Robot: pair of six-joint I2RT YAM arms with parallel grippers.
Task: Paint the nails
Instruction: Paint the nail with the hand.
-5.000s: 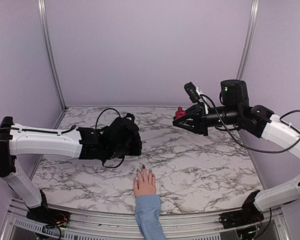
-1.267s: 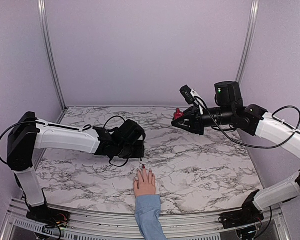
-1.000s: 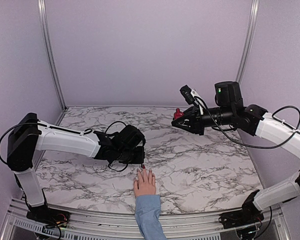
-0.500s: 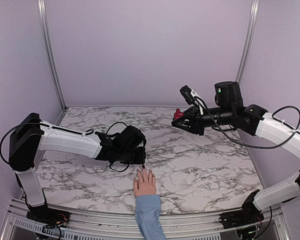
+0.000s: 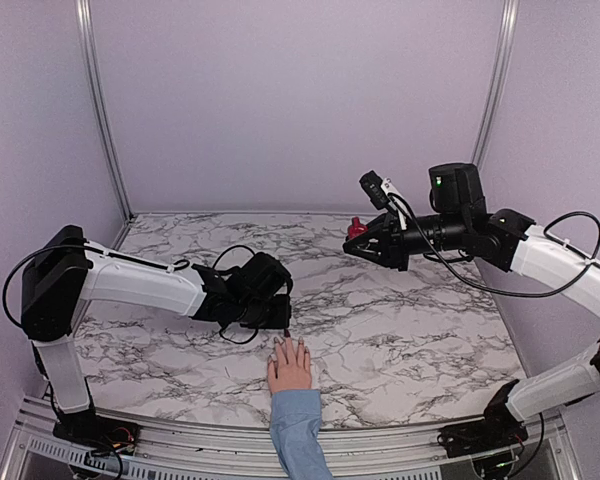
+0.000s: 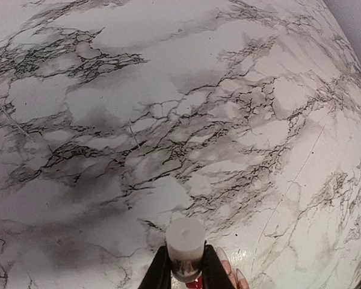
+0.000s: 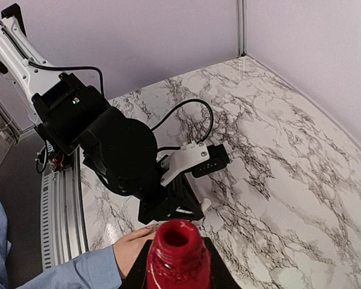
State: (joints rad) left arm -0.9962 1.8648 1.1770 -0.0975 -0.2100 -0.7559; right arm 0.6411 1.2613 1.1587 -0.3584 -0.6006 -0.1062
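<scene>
**Cap pinched low at the fingertips**

Pinches a white cap (image 6: 185,241) tight in the left gripper (image 6: 185,271), low over the counter (image 6: 168,120), just beside the nails (image 6: 235,277) of the hand (image 5: 290,366). Cannot make out any brush: cut off at the frame edge, like most nails. Clamps an open red bottle (image 7: 177,253) in the right gripper (image 7: 177,274), raised, well apart.

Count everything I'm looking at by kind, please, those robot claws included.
Robot grippers: 2, the left gripper and the right gripper
Hand in a blue sleeve: 1
Red polish bottle: 1, open, held by the right gripper
White cap: 1, held by the left gripper
Total: 5
</scene>
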